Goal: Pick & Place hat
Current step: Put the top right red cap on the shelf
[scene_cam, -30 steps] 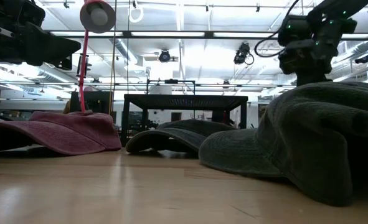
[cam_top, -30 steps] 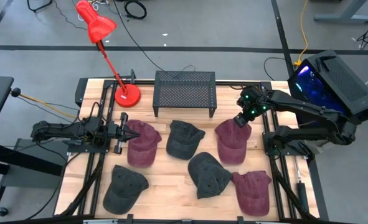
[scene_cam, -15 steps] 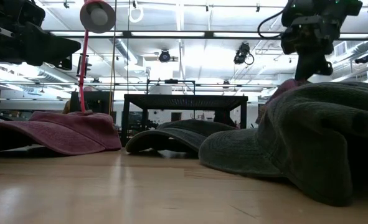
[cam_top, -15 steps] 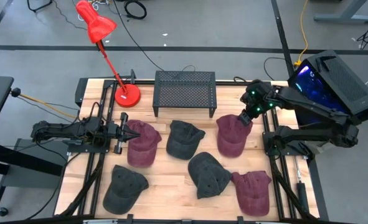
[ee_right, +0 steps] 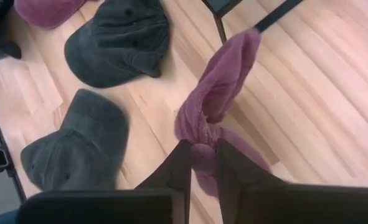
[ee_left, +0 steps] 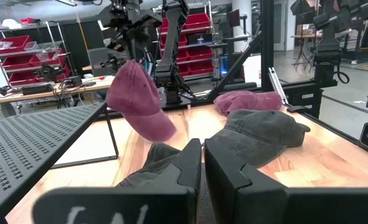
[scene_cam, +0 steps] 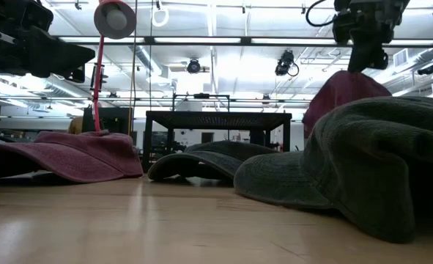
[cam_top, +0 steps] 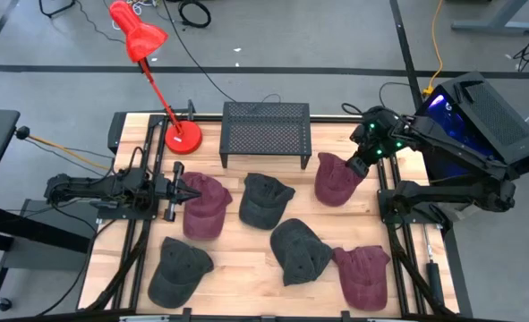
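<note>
while parked left of the rack (cam_top: 266,132), left gripper (cam_top: 189,190), fingers together, hovers above a maroon cap; right of the rack, right gripper (cam_top: 362,165) clamps the hat (cam_top: 336,181), hanging below the jaws, rack-side. nearer arm: right.

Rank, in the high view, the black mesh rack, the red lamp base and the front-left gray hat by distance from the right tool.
From the right tool, which grips the maroon hat:
1. Black mesh rack, at the table's back centre.
2. Red lamp base, back left.
3. Front-left gray hat, near the front left corner.
</note>
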Robot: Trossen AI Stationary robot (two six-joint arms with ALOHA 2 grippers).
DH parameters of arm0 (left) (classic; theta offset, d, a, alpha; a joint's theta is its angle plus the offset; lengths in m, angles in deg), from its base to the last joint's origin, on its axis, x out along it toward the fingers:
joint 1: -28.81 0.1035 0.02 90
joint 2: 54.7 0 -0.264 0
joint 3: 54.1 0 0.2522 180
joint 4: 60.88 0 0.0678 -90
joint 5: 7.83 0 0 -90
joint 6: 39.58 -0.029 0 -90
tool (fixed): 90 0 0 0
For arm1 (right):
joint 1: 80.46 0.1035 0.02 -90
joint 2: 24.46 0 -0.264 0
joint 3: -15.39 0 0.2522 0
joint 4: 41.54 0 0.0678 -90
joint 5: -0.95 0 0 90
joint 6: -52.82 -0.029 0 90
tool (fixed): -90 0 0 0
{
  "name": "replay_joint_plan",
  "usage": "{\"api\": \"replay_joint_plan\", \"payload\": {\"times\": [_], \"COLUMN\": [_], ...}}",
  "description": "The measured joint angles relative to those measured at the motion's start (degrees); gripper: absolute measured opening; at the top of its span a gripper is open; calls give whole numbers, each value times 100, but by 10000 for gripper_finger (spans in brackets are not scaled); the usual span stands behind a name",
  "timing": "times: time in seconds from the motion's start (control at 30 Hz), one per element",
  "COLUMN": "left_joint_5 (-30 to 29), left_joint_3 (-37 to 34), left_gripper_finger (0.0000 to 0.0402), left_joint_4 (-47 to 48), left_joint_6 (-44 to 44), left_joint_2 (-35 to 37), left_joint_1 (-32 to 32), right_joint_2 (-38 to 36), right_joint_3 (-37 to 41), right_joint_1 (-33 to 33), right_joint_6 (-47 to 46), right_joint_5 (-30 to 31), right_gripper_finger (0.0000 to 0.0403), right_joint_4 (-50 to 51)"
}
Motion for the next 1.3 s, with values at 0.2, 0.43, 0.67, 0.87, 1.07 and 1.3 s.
{"api": "replay_joint_plan", "payload": {"times": [0.2, 0.43, 0.67, 0.87, 1.07, 1.3], "left_joint_5": [0, 1, 1, 0, 1, 1], "left_joint_3": [-1, 1, -1, 1, -1, 1], "left_gripper_finger": [28, 28, 28, 28, 28, 28], "left_joint_4": [-1, -1, 0, -1, -1, -1], "left_joint_6": [0, 0, -2, 0, 0, -2], "left_joint_2": [0, 0, 0, -1, 0, -1], "left_joint_1": [-1, -1, -1, -1, 0, -1], "right_joint_2": [0, 0, 72, 460, 1066, 1836], "right_joint_3": [-483, -1213, -1744, -2173, -2750, -3343], "right_joint_1": [0, 0, 0, -1, 0, -46], "right_joint_6": [192, 288, 291, 391, 742, 1363], "right_joint_5": [-2, -303, -580, -833, -1049, -1049], "right_gripper_finger": [40, 40, 40, 40, 40, 40], "right_joint_4": [368, 398, 70, -356, -611, -737]}}
